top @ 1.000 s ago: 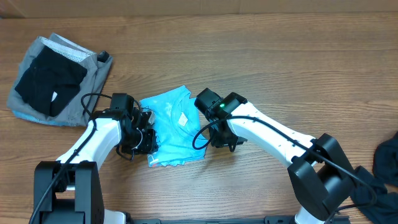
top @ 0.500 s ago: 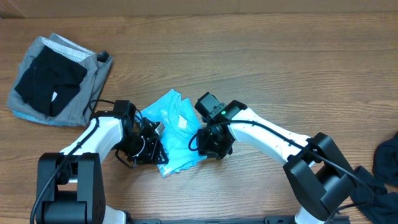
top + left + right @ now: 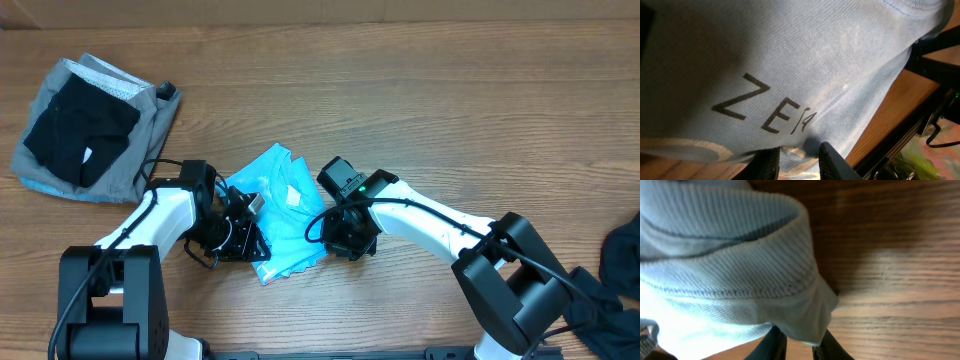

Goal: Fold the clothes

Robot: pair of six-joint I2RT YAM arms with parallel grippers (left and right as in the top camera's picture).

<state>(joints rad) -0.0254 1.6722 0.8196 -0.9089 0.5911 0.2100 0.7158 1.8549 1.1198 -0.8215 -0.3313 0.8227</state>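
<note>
The left end effector (image 3: pixel 799 159) is part open at the lettered side of the light-blue T-shirt (image 3: pixel 285 210), and the right end effector (image 3: pixel 800 342) is part open at a stitched hem edge of it, so the bunched shirt lies on the desk (image 3: pixel 450 120) between the two, touching both. Reaching for opposite edges at once looks meant to let the arms lift and spread the cloth flat for a fold. The grey and black pile (image 3: pixel 90 130) sits well apart, beyond the left end effector.

The light-blue cotton T-shirt (image 3: pixel 285 215), a second ago a broad flat rectangle, now sits bunched and skewed into a narrower diamond. The left tool (image 3: pixel 248 240) and the right tool (image 3: pixel 335 240) have drawn closer together and nearer the robot's base.
</note>
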